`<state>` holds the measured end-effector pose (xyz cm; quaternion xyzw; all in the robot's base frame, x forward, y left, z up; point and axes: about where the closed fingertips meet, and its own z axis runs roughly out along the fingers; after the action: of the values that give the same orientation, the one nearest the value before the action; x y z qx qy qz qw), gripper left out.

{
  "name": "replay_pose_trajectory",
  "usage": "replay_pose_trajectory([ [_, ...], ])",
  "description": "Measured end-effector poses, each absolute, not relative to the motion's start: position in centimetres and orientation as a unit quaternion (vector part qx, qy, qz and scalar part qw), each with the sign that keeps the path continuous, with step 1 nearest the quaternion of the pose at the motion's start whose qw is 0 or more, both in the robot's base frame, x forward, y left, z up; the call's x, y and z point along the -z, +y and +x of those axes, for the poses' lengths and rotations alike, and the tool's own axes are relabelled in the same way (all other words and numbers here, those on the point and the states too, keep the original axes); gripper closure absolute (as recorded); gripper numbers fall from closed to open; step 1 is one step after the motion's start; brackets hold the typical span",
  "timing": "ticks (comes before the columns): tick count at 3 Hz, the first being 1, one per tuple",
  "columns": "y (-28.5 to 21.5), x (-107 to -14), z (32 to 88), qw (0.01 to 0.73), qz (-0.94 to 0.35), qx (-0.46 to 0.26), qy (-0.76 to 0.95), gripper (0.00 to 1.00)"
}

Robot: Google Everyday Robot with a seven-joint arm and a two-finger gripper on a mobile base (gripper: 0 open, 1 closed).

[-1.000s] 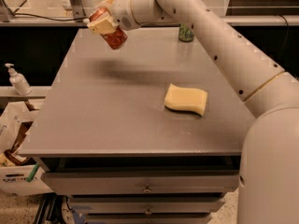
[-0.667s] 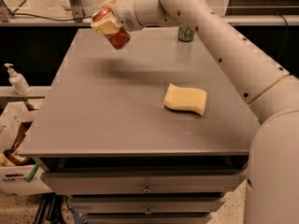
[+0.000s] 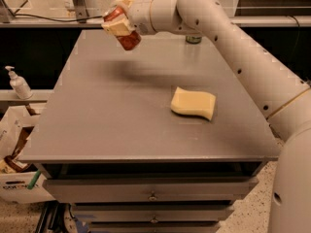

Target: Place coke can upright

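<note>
The coke can [image 3: 127, 36] is red and hangs tilted in the air above the far left part of the grey table [image 3: 121, 110]. My gripper [image 3: 118, 23] is shut on the coke can, its cream fingers [image 3: 115, 28] clamped around the can's upper half. The can's lower end points down and to the right, well above the table top. My white arm reaches in from the right across the back of the table.
A yellow sponge [image 3: 193, 103] lies right of the table's middle. A green can [image 3: 193, 39] stands at the far edge, partly behind my arm. A soap dispenser [image 3: 18, 83] and a cardboard box [image 3: 19, 149] are left of the table. Drawers [image 3: 153, 191] sit below the front edge.
The gripper with the coke can has shifted slightly right and turned a little, still held above the far left of the table. The sponge has not moved.
</note>
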<state>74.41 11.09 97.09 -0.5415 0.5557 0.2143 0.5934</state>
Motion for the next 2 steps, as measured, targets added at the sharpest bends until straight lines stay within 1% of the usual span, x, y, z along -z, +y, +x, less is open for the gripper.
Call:
replay_pose_trajectory([
  [2,9.1,-96.5,74.4,0.617,-0.525,-0.212,0.546,1.0],
])
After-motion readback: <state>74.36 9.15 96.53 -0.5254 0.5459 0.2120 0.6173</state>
